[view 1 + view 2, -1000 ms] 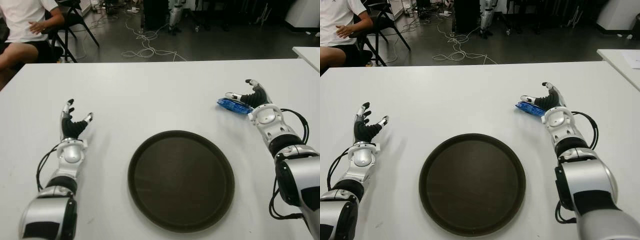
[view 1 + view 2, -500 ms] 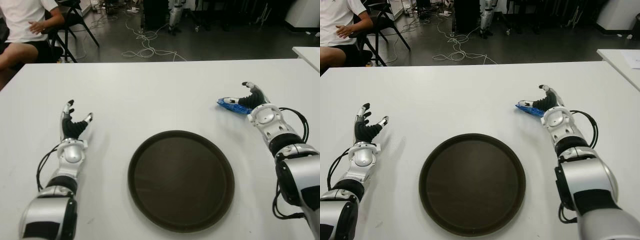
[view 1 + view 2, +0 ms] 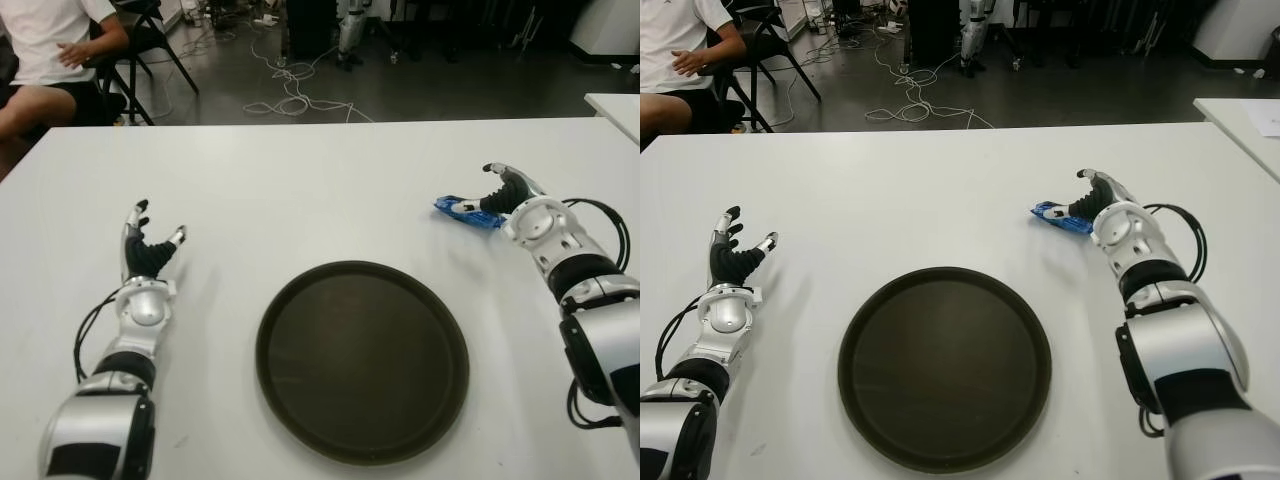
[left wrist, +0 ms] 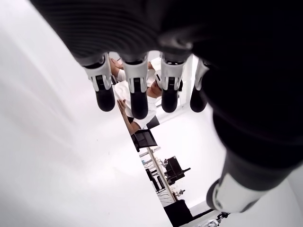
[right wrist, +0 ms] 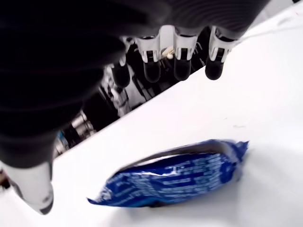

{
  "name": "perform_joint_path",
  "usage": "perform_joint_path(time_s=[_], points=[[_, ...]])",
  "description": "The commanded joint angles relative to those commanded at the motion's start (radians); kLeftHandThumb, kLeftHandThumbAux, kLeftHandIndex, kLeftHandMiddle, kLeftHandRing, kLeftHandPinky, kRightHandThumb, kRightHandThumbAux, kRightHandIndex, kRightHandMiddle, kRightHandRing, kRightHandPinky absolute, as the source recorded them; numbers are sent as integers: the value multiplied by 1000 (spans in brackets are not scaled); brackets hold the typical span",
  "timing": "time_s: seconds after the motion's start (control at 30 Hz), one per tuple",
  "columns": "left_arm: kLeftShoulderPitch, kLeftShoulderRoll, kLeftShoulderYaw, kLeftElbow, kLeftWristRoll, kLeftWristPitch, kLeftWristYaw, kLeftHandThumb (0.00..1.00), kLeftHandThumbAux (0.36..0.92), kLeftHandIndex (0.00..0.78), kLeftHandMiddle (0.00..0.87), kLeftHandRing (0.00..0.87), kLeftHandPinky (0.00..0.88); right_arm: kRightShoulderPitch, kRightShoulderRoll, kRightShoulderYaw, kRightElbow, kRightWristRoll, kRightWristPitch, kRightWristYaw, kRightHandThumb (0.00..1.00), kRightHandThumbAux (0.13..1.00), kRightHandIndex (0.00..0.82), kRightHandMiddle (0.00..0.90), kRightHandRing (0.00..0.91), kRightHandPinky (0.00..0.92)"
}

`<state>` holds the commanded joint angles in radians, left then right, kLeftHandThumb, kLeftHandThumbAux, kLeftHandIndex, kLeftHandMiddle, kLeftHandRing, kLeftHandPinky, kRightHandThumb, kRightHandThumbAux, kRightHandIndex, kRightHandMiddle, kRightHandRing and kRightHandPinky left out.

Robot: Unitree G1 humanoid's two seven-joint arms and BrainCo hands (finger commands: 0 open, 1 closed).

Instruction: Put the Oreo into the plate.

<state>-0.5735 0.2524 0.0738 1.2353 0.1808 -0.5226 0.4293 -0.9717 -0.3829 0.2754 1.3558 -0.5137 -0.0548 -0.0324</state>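
— Where's the right hand (image 3: 505, 192) at?

— Out on the far right of the white table (image 3: 300, 190), forearm stretched forward, palm turned inward toward the Oreo (image 3: 466, 212). Its wrist camera shows the fingers (image 5: 181, 49) hanging spread above the pack and the thumb (image 5: 33, 184) off to one side. Nothing is gripped; the hand is open, cupped around the pack without closing on it.

— And the Oreo itself?

— A blue foil pack lying flat on the table, just beside the right hand's fingertips, beyond the plate's (image 3: 362, 360) far right edge and apart from it. The plate is dark, round, and sits in the middle of the table between the two arms.

— Can you read anything on the wrapper?

— There's white print on the blue, seen close in the right wrist view (image 5: 176, 176), but I can't make out any words.

— What about the left hand (image 3: 145, 252)?

— It shows to the left of the plate, well apart from it, fingers pointing up and away, thumb splayed. Open, holding nothing; its wrist view shows four straight fingers (image 4: 136, 90).

— Anyone else around?

— A person (image 3: 45, 55) in a white shirt sits past the table's far left corner.
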Motion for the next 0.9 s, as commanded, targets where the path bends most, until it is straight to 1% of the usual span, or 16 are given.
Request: perform_joint_path(time_s=[0.3, 0.53, 0.7, 0.8, 0.9], points=[[-1, -5, 5, 0, -6, 7, -2, 0, 764, 59, 101, 85, 71, -12, -7, 34, 5, -28, 2, 34, 0, 662, 29, 14, 20, 33], [-1, -9, 6, -3, -7, 5, 2, 0, 765, 61, 108, 94, 73, -19, -9, 47, 5, -40, 7, 47, 0, 666, 22, 10, 15, 29], [-1, -10, 7, -2, -7, 4, 1, 0, 783, 64, 113, 91, 67, -24, -13, 81, 6, -67, 2, 59, 0, 664, 29, 22, 20, 35], [-1, -10, 7, -2, -7, 5, 1, 0, 774, 63, 107, 88, 63, -27, -16, 101, 7, -84, -3, 64, 0, 660, 35, 27, 23, 38], [-1, -10, 2, -3, 0, 7, 10, 0, 762, 63, 105, 88, 59, -33, -25, 146, 6, -127, -20, 72, 0, 670, 43, 32, 28, 39]])
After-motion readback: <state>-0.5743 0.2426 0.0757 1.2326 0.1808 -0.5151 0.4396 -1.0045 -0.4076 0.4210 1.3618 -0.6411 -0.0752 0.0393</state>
